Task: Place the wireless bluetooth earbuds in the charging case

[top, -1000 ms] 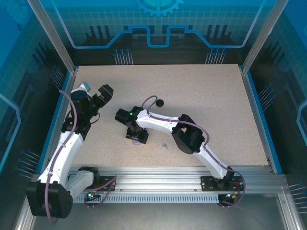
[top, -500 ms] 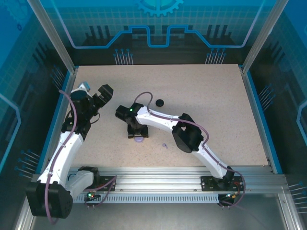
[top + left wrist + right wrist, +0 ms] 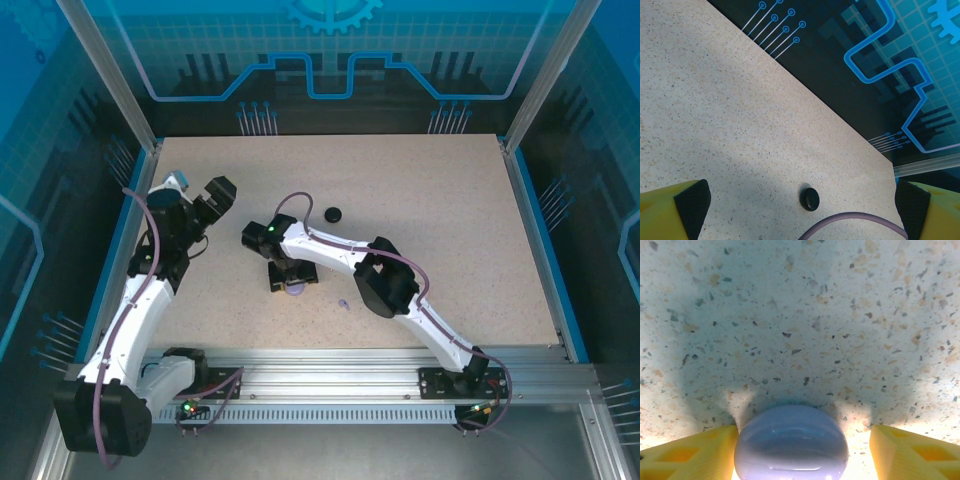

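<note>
On the speckled beige table (image 3: 450,220), the top view shows one tiny lilac earbud (image 3: 342,303). It lies on the bare surface toward the near edge, a little to the right in that view of the lilac charging case (image 3: 293,291) and apart from it. The earbud is only a small pale-violet speck there, much smaller than the case, and its stem and exact pose are too small to tell. The case is round, smooth and glossy, of the same lilac colour. In the right wrist view it appears as a shiny dome with a soft reflection of light across it, resting on the table. The right gripper (image 3: 284,279) is lowered over this case, with its yellow fingers (image 3: 690,455) on either side of it. The jaws are parted wider than the case: the finger on the left of that view is just at the side of the case, while the finger on the right stands clearly apart from it, so the case is not clamped. The left gripper (image 3: 210,203) is over the left part of the table, well apart from the case and the earbud, and its jaws are spread fully wide and hold nothing. In the left wrist view a black round object (image 3: 810,198) lies on the table ahead of the black pads (image 3: 692,202), and a purple cable (image 3: 855,222) curves across the bottom.
</note>
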Robot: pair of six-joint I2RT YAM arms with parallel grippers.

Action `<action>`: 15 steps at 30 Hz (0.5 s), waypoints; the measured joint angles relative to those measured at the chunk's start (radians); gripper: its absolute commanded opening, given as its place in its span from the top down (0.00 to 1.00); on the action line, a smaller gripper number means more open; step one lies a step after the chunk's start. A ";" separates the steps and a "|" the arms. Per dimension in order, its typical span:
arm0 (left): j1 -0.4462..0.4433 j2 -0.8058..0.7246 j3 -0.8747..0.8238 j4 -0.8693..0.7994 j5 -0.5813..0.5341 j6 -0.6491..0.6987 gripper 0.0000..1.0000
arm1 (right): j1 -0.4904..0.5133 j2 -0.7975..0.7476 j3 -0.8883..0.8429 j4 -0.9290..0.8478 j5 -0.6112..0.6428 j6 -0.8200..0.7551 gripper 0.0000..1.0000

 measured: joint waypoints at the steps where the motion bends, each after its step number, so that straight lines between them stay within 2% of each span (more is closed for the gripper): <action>1: 0.000 0.000 0.000 0.000 0.000 0.000 0.01 | 0.000 0.000 0.004 -0.002 0.001 0.000 0.28; 15: 0.000 -0.003 0.000 0.000 0.008 0.000 0.01 | -0.025 0.000 0.015 0.016 -0.031 0.066 0.30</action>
